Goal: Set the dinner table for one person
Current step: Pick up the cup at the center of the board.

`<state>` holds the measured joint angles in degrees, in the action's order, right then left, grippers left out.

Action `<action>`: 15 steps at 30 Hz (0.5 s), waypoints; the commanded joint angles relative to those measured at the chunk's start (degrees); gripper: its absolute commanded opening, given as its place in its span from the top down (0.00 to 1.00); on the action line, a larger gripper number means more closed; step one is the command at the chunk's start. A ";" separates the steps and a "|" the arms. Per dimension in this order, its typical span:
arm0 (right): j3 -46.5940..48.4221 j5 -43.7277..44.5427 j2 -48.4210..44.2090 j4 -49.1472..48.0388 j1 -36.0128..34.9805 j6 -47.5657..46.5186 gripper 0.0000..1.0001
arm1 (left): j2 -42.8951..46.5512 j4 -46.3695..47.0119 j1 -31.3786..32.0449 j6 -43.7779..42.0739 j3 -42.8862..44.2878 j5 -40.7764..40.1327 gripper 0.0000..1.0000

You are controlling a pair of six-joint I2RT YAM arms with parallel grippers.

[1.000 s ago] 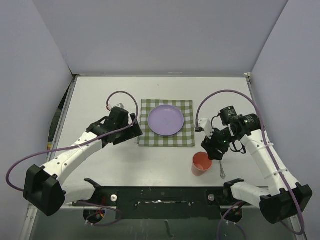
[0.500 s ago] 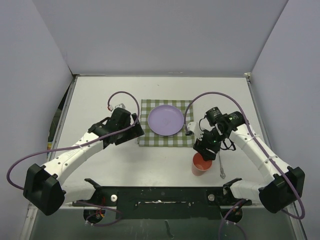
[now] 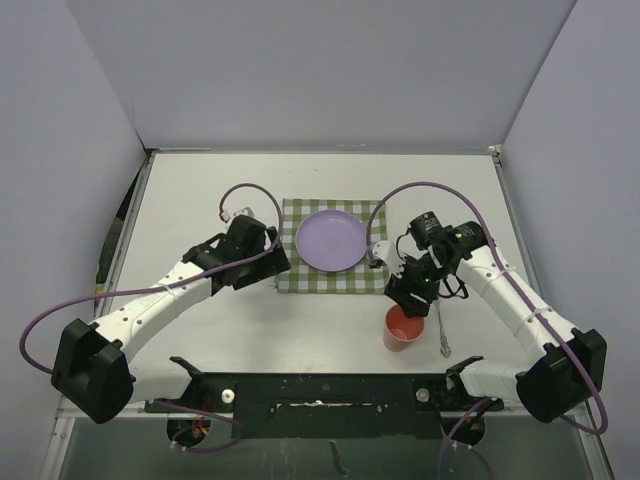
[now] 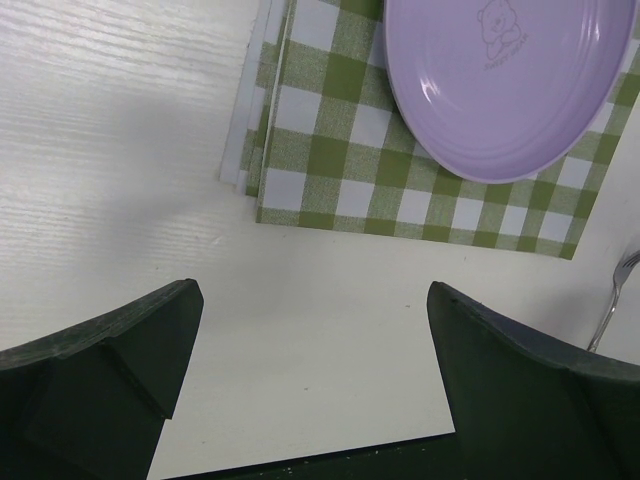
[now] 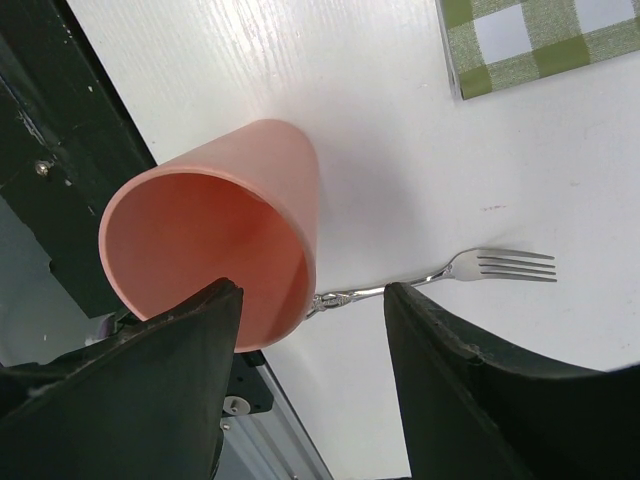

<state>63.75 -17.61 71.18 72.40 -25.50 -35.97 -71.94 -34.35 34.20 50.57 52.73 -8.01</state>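
Spanning the whole view, the white dinner table carries everything. The left arm reaches in with a bent elbow. Its left gripper hangs over bare tabletop off the near-left corner of the green checked cloth, fingers spread wide and empty. The right arm folds inward. Its right gripper points down over the cup, fingers partly apart astride its rim, clamping nothing. A purple plate sits on the cloth. The orange cup stands near the cloth's near-right corner, and a fork lies just right of it.
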 commanded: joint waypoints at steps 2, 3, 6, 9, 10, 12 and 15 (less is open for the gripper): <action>0.47 -1.00 1.10 -1.36 0.01 0.10 0.41 | -0.57 3.71 0.34 0.50 -0.34 -0.58 0.02; 0.36 -1.02 1.40 -1.43 0.00 0.02 0.41 | -0.64 3.82 0.28 0.49 -0.49 -0.50 0.02; 0.31 -1.11 2.50 -1.62 -0.05 -0.07 0.41 | -0.74 3.85 0.33 0.37 -0.55 -0.56 0.02; 0.86 -1.38 4.01 -1.58 -0.13 -0.26 0.43 | -0.87 3.76 0.31 0.01 -0.37 -0.57 0.02; 1.18 -1.38 4.58 -1.56 -0.05 -0.32 0.47 | -0.91 3.69 0.34 -0.17 -0.28 -0.63 0.02; 1.73 -1.21 5.87 -1.73 -0.08 -0.33 0.65 | -1.07 3.48 0.28 -0.41 -0.09 -0.69 0.02; 2.52 -1.11 6.96 -1.99 -0.08 -0.11 1.00 | -1.09 3.33 0.28 -0.55 0.05 -0.79 0.02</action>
<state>63.75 -17.93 77.28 71.68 -25.50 -36.23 -72.25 -33.21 34.20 50.50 51.96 -8.01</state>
